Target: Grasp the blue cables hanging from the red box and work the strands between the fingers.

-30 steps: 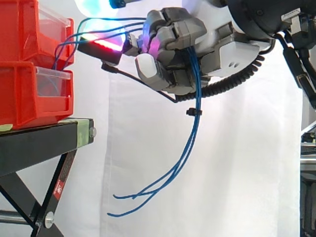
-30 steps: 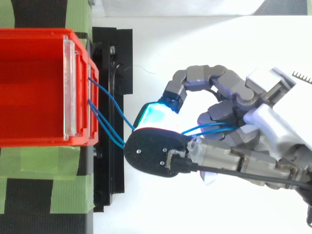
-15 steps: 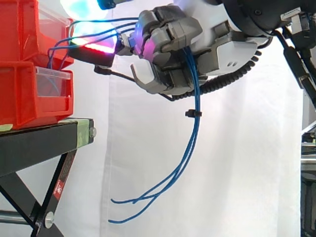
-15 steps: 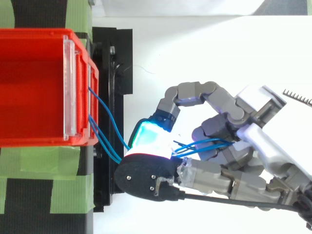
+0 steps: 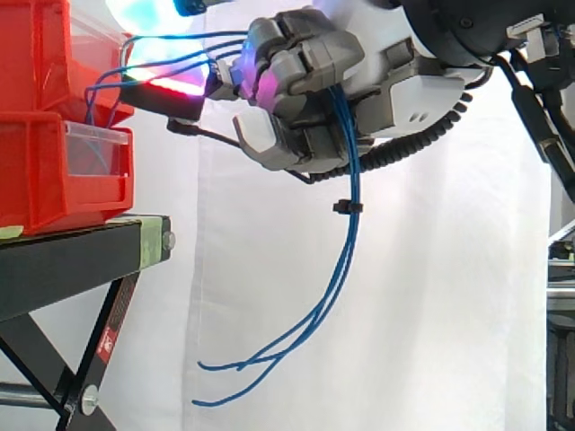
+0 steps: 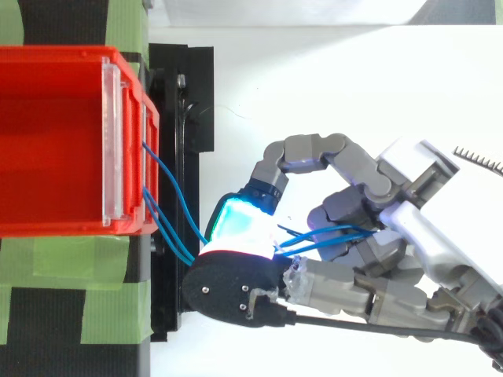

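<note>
Thin blue cables [image 5: 346, 229] run from the front of the lower red box to my hand [image 5: 310, 94], pass through its curled fingers and hang down in a loose bundle held by a small black tie [image 5: 347, 207]. Their free ends curl out at the lower left. In the top view the blue cables [image 6: 169, 216] leave the red box [image 6: 55, 141] and disappear under a glowing cyan fingertip [image 6: 236, 224], then show again between the fingers of my hand [image 6: 361, 236]. My hand is shut on the strands just right of the boxes.
The lower red box [image 5: 63, 175] sits under a second one on a black stand [image 5: 81, 256] with green tape [image 6: 78, 259] on its top. A white curtain hangs behind. Open space lies below my hand and right of the stand.
My hand has shifted left, toward the boxes, carrying the cables with it. The hanging bundle has swung slightly left and its ends sit lower.
</note>
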Controlling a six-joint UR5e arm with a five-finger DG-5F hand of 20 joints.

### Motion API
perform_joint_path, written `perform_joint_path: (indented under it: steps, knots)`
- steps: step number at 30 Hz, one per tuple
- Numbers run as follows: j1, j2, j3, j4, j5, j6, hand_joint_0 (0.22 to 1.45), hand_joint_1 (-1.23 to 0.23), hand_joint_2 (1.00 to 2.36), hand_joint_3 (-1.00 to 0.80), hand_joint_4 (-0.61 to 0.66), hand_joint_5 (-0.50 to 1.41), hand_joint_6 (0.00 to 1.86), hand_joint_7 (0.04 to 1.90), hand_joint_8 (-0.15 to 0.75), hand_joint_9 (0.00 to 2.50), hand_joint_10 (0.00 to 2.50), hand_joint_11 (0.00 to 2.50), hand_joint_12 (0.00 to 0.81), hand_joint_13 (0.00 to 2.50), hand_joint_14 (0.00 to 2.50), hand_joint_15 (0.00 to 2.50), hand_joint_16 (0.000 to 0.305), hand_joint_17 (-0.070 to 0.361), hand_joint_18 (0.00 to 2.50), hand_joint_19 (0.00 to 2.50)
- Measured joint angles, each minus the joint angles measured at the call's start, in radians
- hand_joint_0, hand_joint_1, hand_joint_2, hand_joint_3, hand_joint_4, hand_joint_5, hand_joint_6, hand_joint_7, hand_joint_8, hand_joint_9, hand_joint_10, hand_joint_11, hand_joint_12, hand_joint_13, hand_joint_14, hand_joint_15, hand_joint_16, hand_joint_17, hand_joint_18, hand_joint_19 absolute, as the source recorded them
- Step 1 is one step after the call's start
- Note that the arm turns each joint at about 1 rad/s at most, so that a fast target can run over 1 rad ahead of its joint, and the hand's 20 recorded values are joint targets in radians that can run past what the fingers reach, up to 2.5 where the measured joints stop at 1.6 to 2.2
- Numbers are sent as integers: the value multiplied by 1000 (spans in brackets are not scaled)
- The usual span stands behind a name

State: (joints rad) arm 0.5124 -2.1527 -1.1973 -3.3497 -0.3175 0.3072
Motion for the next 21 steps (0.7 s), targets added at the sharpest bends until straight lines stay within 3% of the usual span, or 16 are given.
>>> perform_joint_path:
  steps: [21]
  knots:
    - [0, 0, -1, 68, 0, 0, 783, -687, 1211, 220, 69, 224, 1252, 1233, 524, 1955, 2500, 2500, 623, 1986, 2500, 1614, 246, 185, 2500, 585]
